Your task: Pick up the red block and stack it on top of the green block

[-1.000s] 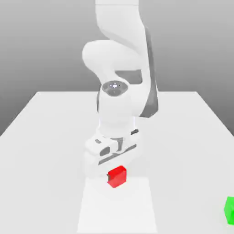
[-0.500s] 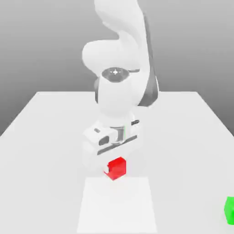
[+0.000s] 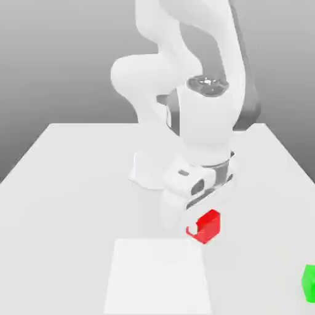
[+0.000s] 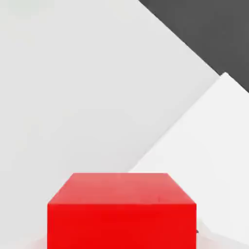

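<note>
The red block (image 3: 207, 226) hangs a little above the white table, held under the white hand of the arm. My gripper (image 3: 202, 229) is shut on it, with a white finger showing at the block's left side in the exterior view. In the hand view the red block (image 4: 121, 210) sits close to the camera, over the table surface. The green block (image 3: 309, 282) rests on the table at the exterior view's far right, near the front edge, well apart from the red block and cut off by the frame.
A brighter white square patch (image 3: 158, 274) lies on the table (image 3: 67, 184) in front of the arm's base (image 3: 147, 172). The patch's corner (image 4: 209, 160) and a dark area beyond the table edge (image 4: 204, 29) appear in the hand view.
The arm has swung toward the exterior view's right, carrying the red block lifted off the table. The green block has not moved.
</note>
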